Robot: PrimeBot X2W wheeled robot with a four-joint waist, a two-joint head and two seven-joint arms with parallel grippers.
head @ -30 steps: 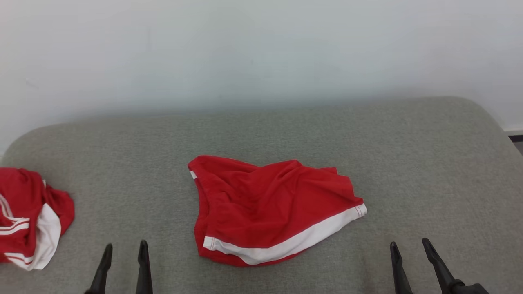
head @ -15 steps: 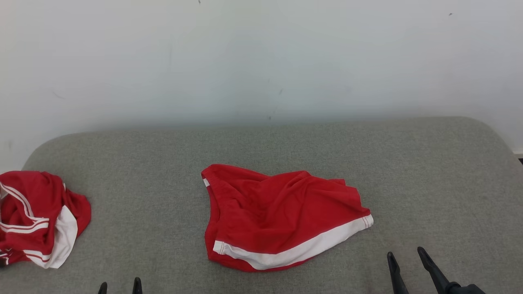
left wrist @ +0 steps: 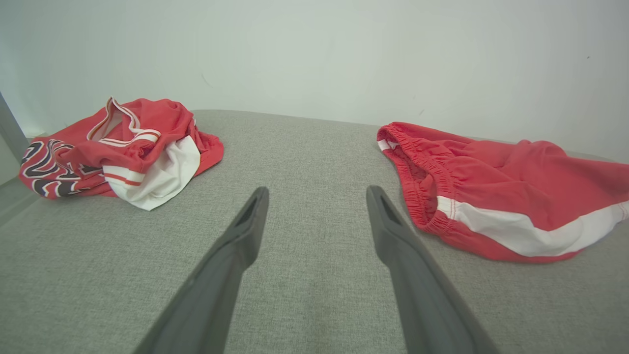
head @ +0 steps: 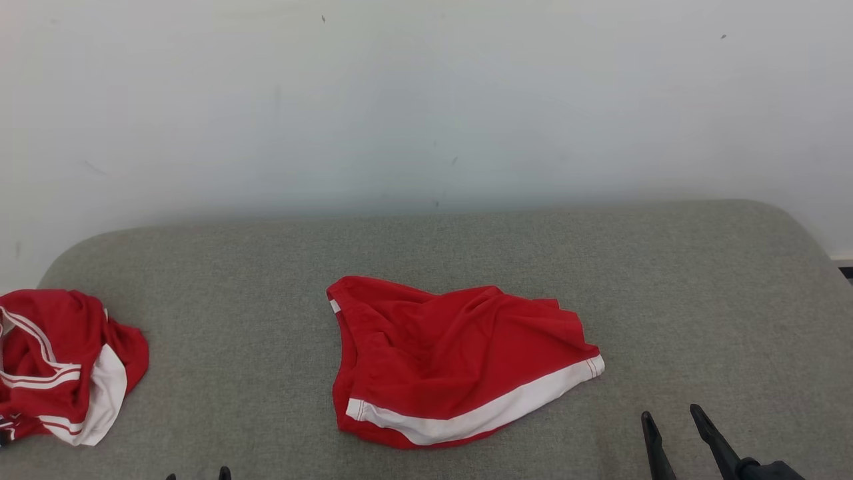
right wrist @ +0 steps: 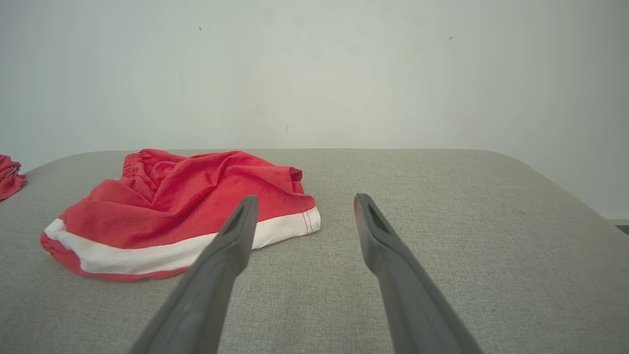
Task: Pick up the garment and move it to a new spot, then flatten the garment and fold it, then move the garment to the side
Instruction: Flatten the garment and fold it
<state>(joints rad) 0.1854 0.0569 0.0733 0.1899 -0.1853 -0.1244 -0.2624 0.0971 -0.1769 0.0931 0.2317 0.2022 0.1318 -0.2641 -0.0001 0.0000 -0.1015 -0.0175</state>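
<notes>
The red shorts (head: 460, 360) lie midway on the cushion (head: 700, 280), long axis about nine to three o'clock. The right gripper (head: 670, 417) (the nearer one) has them at ten o'clock, the left gripper (left wrist: 317, 192) at two; both gape empty.

Bright red garment (head: 460, 360) with a broad white band along one edge, crossed by two thin red lines at its end. Speckled grey woven worktop (head: 700, 300). A second red garment (head: 60, 363) has a white panel, thin white stripes and a curving black-and-white pattern. Pale off-white wall (head: 426, 100).
</notes>
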